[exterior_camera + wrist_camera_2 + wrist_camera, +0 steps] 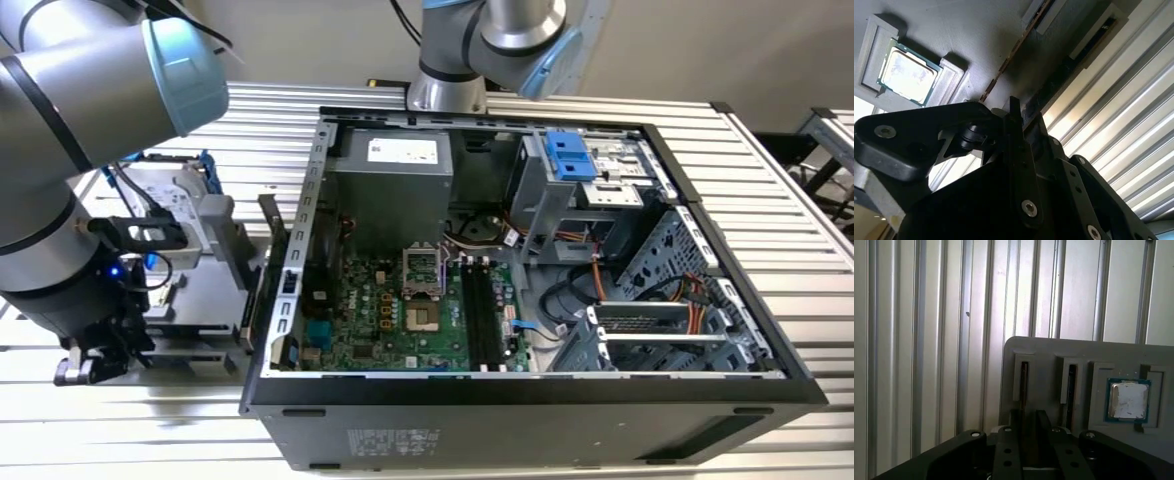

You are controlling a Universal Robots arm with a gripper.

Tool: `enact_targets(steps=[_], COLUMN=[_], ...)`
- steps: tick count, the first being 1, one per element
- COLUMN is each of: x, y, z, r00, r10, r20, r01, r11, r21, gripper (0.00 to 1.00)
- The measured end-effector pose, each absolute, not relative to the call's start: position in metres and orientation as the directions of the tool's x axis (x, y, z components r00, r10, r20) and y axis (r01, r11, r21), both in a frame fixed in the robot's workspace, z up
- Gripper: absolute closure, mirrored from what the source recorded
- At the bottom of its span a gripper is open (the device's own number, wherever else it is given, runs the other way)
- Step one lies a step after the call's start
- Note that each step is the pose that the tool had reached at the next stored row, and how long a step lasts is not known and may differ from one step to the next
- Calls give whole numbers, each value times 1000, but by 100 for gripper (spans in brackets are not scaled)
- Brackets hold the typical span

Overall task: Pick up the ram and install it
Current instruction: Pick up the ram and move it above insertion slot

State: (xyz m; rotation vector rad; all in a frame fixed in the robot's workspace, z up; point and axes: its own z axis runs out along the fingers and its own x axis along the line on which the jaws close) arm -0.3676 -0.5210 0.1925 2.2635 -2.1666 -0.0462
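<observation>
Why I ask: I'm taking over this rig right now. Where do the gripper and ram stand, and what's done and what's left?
Gripper: low over the grey tray, which sits to the exterior view's left of the computer case. It is at the end of the slot holding the ram.
Ram: edge-on in its tray slot, a few pockets from the processor.
Done: nothing installed; the motherboard's memory slots look empty.
Left: lifting it out and installing it.

Ram [1006, 60] in tray [979, 30] slot, beside processor [908, 72]
</observation>
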Motion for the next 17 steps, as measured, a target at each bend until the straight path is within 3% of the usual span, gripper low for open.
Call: enact_targets(steps=[17], x=[-368], y=[-521], z=[195], r00=[44], r10=[-999], r20=[-16], r01=[-999], r11=[-44], r21=[26], gripper=[100])
